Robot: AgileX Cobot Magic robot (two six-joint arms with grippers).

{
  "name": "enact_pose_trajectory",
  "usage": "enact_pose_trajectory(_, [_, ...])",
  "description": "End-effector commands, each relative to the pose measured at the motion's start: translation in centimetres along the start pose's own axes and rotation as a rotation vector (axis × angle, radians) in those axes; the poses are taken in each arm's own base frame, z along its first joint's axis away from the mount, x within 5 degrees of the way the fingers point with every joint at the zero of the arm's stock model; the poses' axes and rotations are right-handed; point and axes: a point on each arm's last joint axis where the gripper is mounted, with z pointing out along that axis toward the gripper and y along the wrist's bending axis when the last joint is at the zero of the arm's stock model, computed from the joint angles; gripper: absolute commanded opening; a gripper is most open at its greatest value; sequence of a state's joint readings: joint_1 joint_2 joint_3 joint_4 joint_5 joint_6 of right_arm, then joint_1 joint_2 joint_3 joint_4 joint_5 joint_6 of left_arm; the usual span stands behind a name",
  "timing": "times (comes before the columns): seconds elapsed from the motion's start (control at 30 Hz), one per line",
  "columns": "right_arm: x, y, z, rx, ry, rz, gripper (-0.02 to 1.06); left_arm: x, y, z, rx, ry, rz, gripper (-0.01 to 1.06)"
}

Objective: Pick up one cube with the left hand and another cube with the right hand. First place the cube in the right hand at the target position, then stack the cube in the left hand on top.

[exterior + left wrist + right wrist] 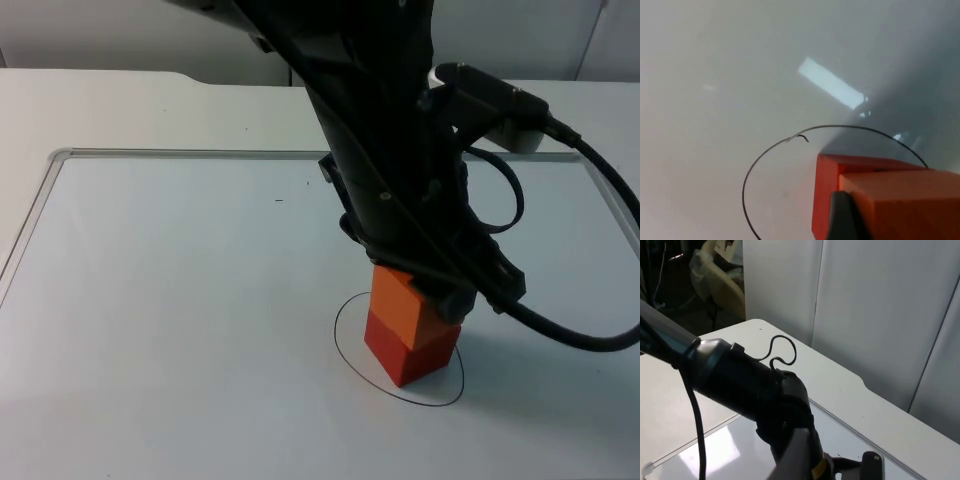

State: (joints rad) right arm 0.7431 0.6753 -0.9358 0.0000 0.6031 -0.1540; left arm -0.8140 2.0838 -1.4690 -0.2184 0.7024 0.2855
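An orange cube rests on top of a red cube, and the stack stands inside a black hand-drawn circle on the white table. My left gripper comes down from above and is shut on the orange cube, one finger on each side. The left wrist view has the orange cube very close, with a black fingertip against its face, the red cube beneath it and the circle around them. The left arm hides the far side of the stack.
A raised rim borders the white work surface at the back and left. The left arm spans the table's middle. The grey partition wall stands behind the table.
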Motion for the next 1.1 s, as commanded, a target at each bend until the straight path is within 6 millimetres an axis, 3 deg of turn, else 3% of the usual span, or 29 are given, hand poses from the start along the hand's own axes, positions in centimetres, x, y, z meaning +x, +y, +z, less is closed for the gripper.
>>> enact_pose_trajectory(0.0, [0.08, 0.02, 0.10, 0.001, -0.003, -0.014, 0.82, 0.06, -0.28, 0.44, 0.006, 0.005, -0.008, 0.02])
enact_pose_trajectory(0.47, [0.08, -0.01, 0.10, 0.004, -0.002, -0.019, 0.82, 0.06, -0.29, 0.44, 0.007, 0.005, -0.007, 0.02])
enact_pose_trajectory(0.53, [0.08, -0.01, 0.10, 0.004, -0.002, -0.019, 0.82, 0.04, -0.30, 0.37, 0.006, 0.003, -0.005, 0.06])
enact_pose_trajectory(0.63, [0.08, -0.01, 0.10, 0.004, -0.002, -0.019, 0.82, -0.05, -0.33, 0.08, 0.006, -0.004, -0.004, 0.23])
enact_pose_trajectory(0.7, [0.08, -0.01, 0.10, 0.004, -0.002, -0.019, 0.82, -0.05, -0.36, 0.02, 0.008, -0.004, -0.016, 0.49])
enact_pose_trajectory(0.73, [0.08, -0.01, 0.10, 0.004, -0.002, -0.019, 0.82, -0.05, -0.36, 0.02, 0.008, -0.004, -0.016, 0.49])
enact_pose_trajectory(0.83, [0.08, -0.01, 0.10, 0.004, -0.002, -0.019, 0.82, 0.06, -0.39, 0.02, 0.011, 0.008, -0.034, 0.73])
enact_pose_trajectory(1.07, [0.08, -0.01, 0.10, 0.004, -0.002, -0.019, 0.82, 0.23, -0.44, 0.01, 0.017, 0.028, -0.033, 0.77])
